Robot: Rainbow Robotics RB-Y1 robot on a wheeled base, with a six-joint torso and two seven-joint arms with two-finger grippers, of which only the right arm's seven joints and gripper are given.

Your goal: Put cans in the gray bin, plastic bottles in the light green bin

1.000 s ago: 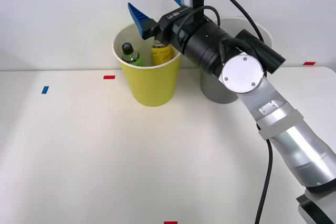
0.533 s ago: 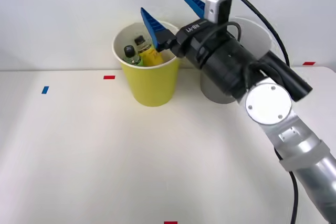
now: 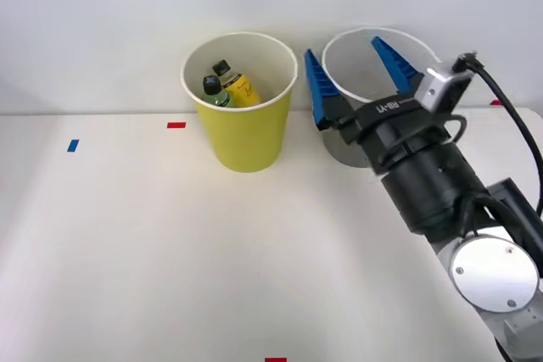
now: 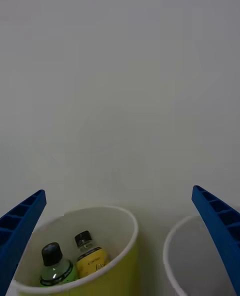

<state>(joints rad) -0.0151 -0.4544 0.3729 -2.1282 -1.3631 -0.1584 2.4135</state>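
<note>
1. The right gripper is spread wide with nothing between its blue fingers, and it now hangs in front of the gray bin, off to the right of the spot it held above the other bin a second ago
2. The arm has swung back and low toward the robot; half a second ago the wrist sat close over the rim of the light green bin, and now that rim shows whole in the front view
3. Inside that bin sit both plastic bottles: the yellow bottle leans with its black cap up, and the green bottle rests just beside it, the two touching or nearly so
4. A second ago the yellow one stood higher, right beneath the open fingers; now it lies lower and tilted against the bin's inner wall, so I'd call that a drop that has finished
5. The wrist view agrees: both bottles show past the bin's white rim, with the two fingers far apart at the corners and nothing held between them
6. The gray bin's pale inside shows in part behind the gripper; whether any can lies in it I cannot tell
7. For the task, the bottle half looks done; no can or bottle is visible on the white table, which carries small red and blue tape marks
8. My read is that the arm is pulling clear after its last release
</note>
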